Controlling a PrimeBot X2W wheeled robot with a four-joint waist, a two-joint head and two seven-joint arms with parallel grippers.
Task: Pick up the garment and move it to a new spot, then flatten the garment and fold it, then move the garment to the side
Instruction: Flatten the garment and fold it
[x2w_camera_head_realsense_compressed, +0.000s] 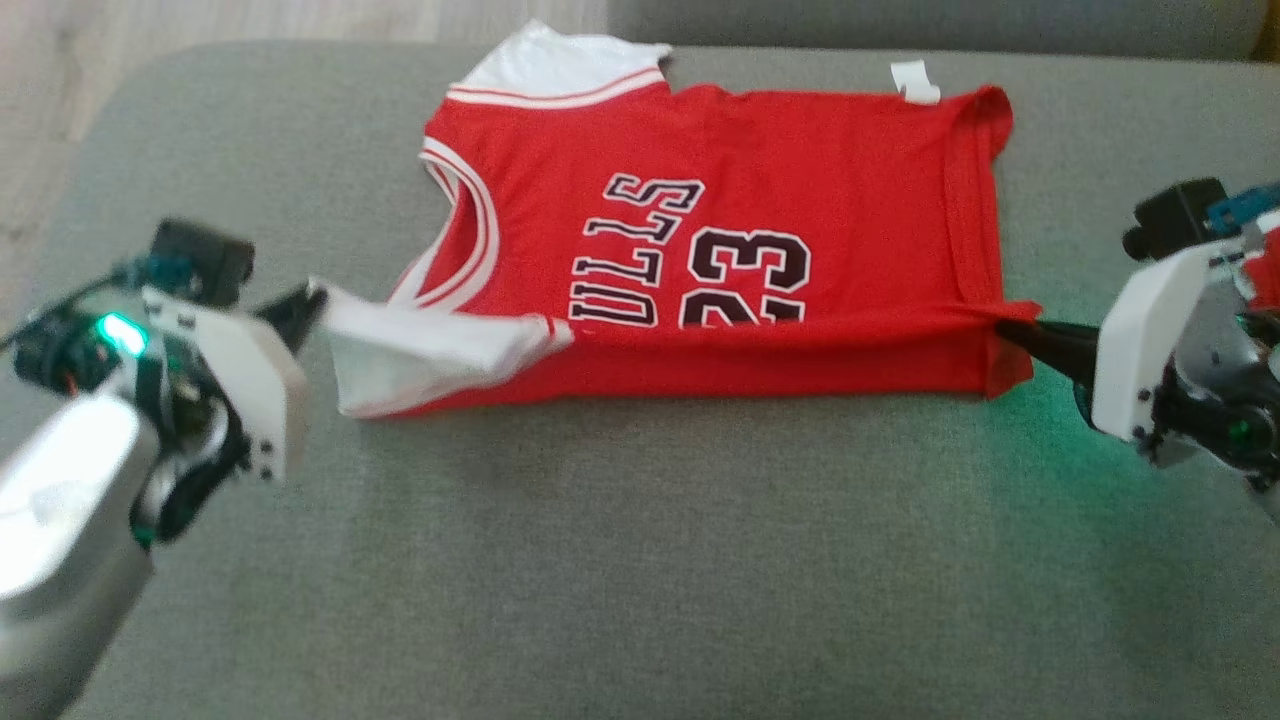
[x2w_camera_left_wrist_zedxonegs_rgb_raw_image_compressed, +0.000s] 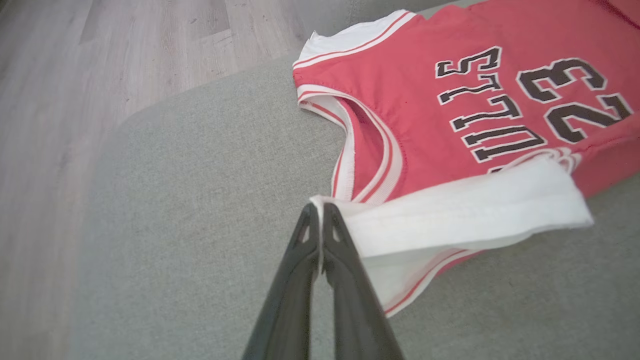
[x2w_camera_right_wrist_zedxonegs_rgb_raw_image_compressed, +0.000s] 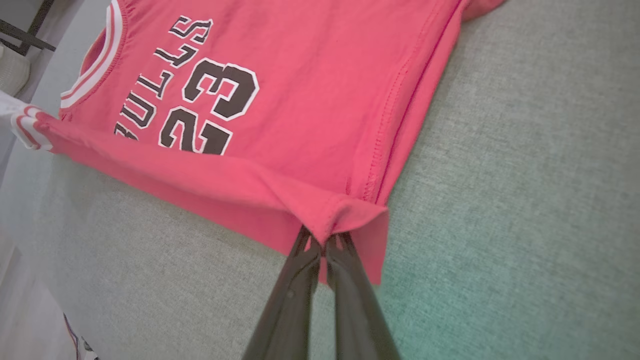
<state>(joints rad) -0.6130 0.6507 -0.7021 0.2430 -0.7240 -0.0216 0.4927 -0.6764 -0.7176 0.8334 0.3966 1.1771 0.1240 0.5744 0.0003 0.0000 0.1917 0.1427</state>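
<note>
A grey cushion (x2w_camera_head_realsense_compressed: 640, 560) lies nearest the viewer. Towards the cushion's middle, the left gripper (x2w_camera_head_realsense_compressed: 308, 303) is pinched tight on the white shoulder strap (x2w_camera_head_realsense_compressed: 430, 350) of a red jersey (x2w_camera_head_realsense_compressed: 800, 200), and the right gripper (x2w_camera_head_realsense_compressed: 1008, 337) is pinched tight on its hem corner, the near edge folded partly over the number 23. The jersey lies flat across the cushion's far half, with wooden floor (x2w_camera_head_realsense_compressed: 60, 120) beyond the cushion's far left corner.
</note>
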